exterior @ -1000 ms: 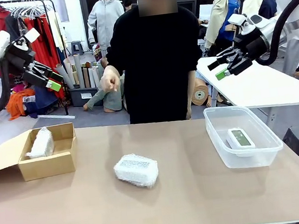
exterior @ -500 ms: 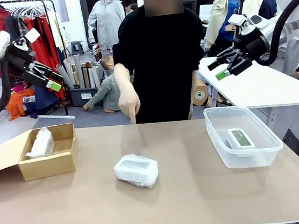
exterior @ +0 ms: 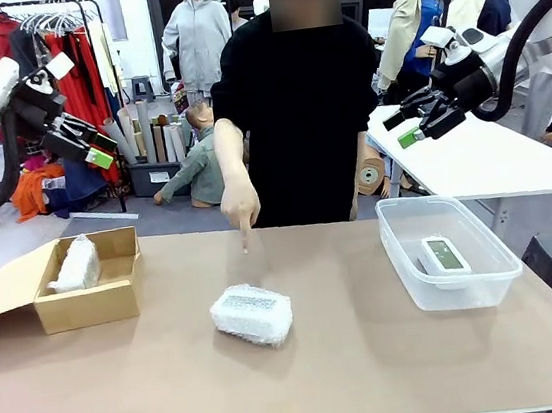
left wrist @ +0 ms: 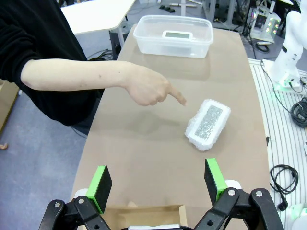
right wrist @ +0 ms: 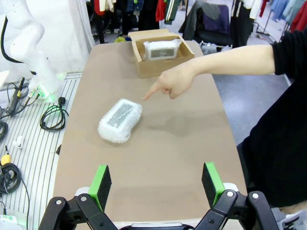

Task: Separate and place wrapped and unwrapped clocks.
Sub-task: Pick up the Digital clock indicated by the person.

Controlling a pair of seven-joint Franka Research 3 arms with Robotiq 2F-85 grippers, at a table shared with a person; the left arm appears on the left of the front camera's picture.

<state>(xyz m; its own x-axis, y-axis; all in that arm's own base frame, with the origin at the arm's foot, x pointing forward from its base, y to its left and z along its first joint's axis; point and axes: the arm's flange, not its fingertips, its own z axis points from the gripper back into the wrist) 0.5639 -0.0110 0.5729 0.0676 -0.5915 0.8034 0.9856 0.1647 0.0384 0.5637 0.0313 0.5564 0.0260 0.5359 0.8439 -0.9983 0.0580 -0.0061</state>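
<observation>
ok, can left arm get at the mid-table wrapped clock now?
Probably yes: left gripper is open and raised, wrapped clock lies alone on bare table; only the person's hand points down just beyond it.

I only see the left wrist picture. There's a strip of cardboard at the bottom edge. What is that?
Observer: An open box; a bubble-wrapped block lies inside it.
Operator: Where's the other arm?
Observer: The right gripper hangs high over the right end of the table, near the tub, jaws open and empty.
Operator: And how high is mine?
Observer: The left gripper hangs well above the box, also open.
</observation>
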